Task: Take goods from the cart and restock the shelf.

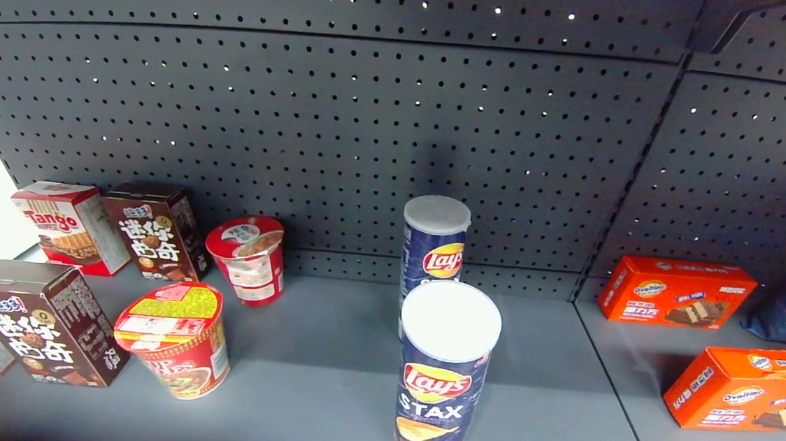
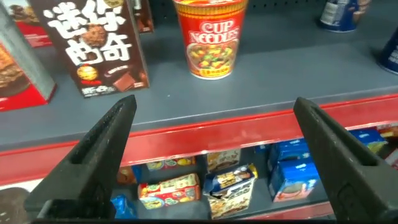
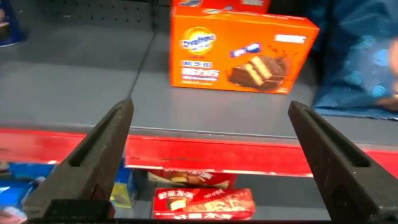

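- The shelf (image 1: 324, 383) runs across the lower half of the frame, and the goods on it stand in front-to-back lanes, one product per lane, labels out to the shopper. Bare deck either side of centre looks to me like the room left for restocking.
- Left end effector (image 2: 211, 162): spread wide, nothing in it, facing the shelf's red front edge. Right end effector (image 3: 208, 162): same story, wide open and empty. Both look free for a pick.
- Two orange cake boxes at right, one at the back (image 1: 676, 292) and one nearer (image 1: 748, 389), stand on their long edges, probably because they'd tip on end.
- Two chip cans at centre, front (image 1: 443, 386) and rear (image 1: 434, 252), stand upright, one right behind the other.
- Brown cookie boxes at left, front (image 1: 45, 323) and rear (image 1: 157, 230), stand upright.
- Two cup noodles, front (image 1: 173, 340) and rear (image 1: 248, 258), sit lid-up just beside them.
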